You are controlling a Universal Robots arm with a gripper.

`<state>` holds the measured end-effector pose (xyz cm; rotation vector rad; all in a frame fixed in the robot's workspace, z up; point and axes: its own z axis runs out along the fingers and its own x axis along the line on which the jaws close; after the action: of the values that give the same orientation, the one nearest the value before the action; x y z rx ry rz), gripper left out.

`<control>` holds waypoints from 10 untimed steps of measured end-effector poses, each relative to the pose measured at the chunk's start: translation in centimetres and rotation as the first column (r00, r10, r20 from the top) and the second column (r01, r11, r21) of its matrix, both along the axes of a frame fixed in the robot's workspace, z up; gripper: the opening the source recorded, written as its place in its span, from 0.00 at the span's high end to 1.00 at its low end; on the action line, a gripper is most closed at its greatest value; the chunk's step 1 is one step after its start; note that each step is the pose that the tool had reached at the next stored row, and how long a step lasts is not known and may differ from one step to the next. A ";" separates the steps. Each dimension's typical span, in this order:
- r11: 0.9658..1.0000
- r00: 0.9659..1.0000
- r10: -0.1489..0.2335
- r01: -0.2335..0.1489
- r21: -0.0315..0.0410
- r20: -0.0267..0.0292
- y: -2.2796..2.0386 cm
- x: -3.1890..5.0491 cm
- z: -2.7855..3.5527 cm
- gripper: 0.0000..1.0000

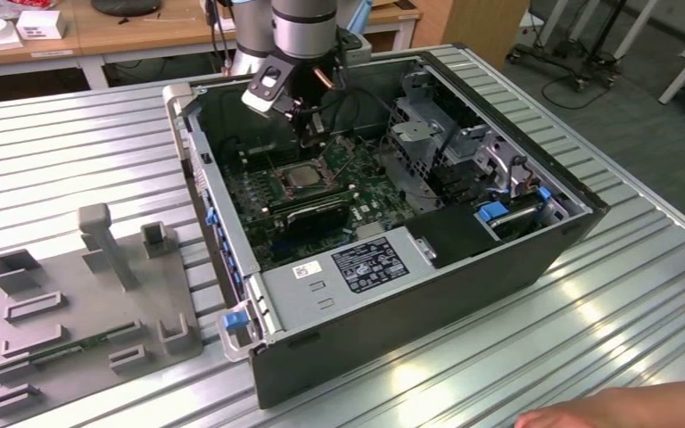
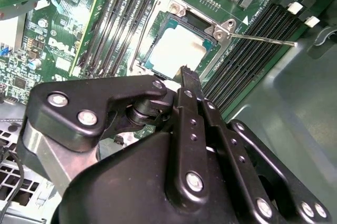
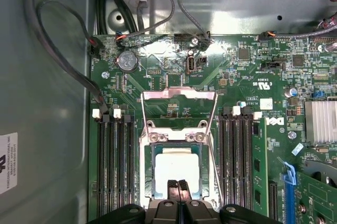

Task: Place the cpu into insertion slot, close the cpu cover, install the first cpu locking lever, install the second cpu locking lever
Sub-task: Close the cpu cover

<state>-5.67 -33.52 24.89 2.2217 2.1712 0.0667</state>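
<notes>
Fixture tray: lying on the slatted desk at the exterior view's left, well apart from the work.
Computer case: lying open in the middle of the desk, with its motherboard facing up.
Cpu: sitting flat inside the insertion slot, pale face showing.
Cpu cover: standing swung open on the side of the slot away from the gripper (not lying over the chip).
Locking lever: reaching out from the slot's corner, across the memory slots.
Gripper: hanging at the cpu's edge, jaws pressing together on nothing.
Hand: showing at the near right corner.
</notes>
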 end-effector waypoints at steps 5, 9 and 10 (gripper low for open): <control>1.000 1.000 0.000 0.000 0.000 0.000 0.00 0.00 0.17 0.89; 1.000 1.000 0.000 0.000 0.000 0.000 0.00 0.00 0.23 0.89; 1.000 1.000 0.000 0.000 0.000 0.000 -0.01 0.00 0.28 0.89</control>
<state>-5.67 -33.53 25.16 2.2216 2.1712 0.0660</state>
